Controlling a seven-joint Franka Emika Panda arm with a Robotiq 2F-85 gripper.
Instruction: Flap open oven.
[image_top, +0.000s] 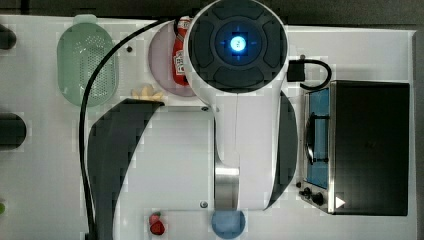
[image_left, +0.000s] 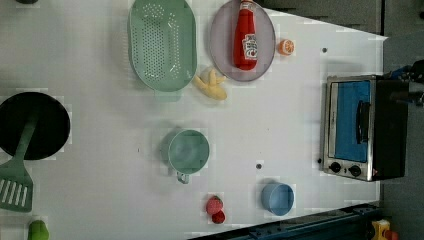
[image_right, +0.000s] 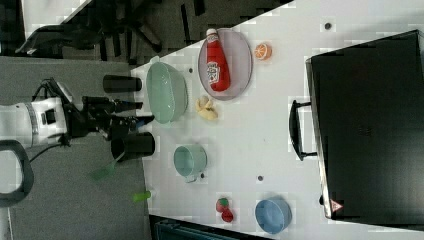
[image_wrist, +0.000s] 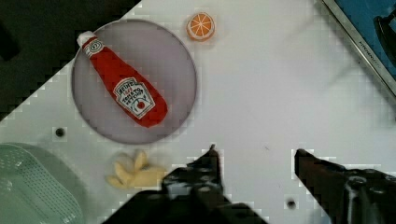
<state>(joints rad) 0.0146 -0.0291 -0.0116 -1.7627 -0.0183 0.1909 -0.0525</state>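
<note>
- hand (image_wrist: 254, 156) open, fingers apart, holding nothing, hanging over bare white surface (image_wrist: 261, 93)
- next out in wrist view: banana (image_wrist: 133, 170), then ketchup bottle (image_wrist: 122, 88) lying on round grey plate (image_wrist: 175, 70), orange slice (image_wrist: 201, 26) beside the plate
- oven (image_left: 362, 127) furthest, at the left view's right edge of the surface, door shut, dark bar handle (image_left: 362, 122) on the blue front, knobs (image_left: 345, 169) beside the door, well apart from hand

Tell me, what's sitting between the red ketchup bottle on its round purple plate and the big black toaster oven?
In the left view, a small orange slice lies between the ketchup bottle on its purple plate and the oven; the rest is bare white table.
</note>
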